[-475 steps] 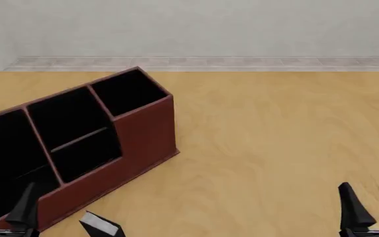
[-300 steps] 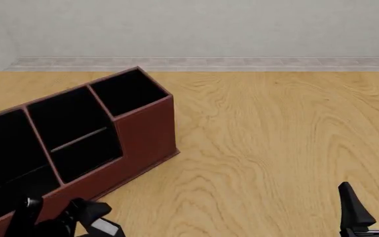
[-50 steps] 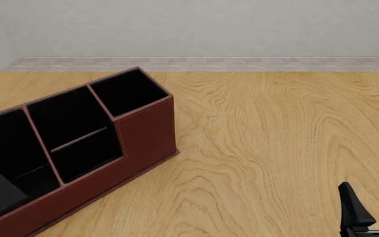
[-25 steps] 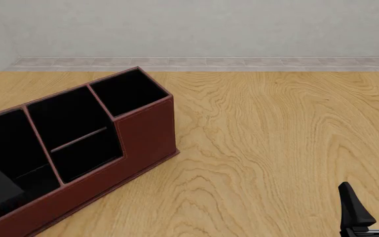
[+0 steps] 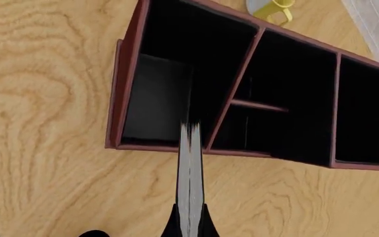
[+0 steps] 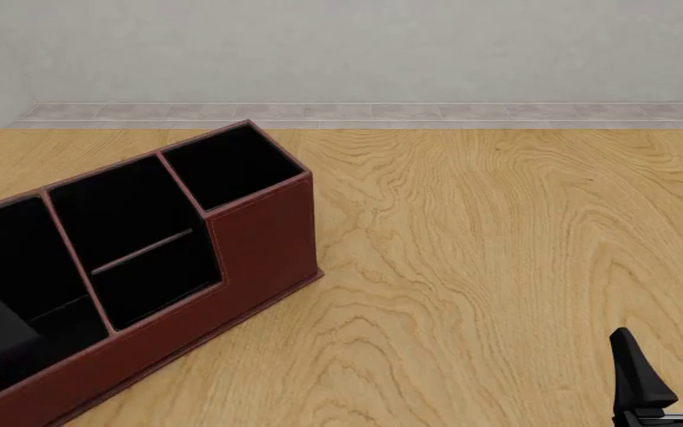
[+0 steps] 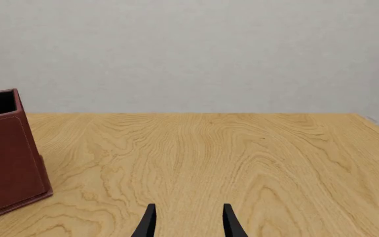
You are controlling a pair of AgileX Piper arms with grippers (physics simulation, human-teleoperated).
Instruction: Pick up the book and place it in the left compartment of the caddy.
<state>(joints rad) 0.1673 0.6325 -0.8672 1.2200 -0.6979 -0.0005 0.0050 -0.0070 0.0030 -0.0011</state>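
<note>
Front view, near to far: our right gripper (image 6: 669,369) parked at near right table (image 6: 496,267) edge, fingers parted, holding nothing, well clear of work. Our left gripper (image 5: 189,224) clamped on book (image 5: 190,177), held edge-on so thin profile slips into slot. Book hangs over left compartment (image 5: 160,98) of caddy (image 6: 264,245), just beside divider; not released yet, we judge. Yellow mug (image 5: 272,7) beyond caddy.

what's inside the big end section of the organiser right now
The book, held edge-on by the left gripper, reaches down into the left compartment. Whether it touches the floor is hidden; otherwise only black lining shows.
</note>
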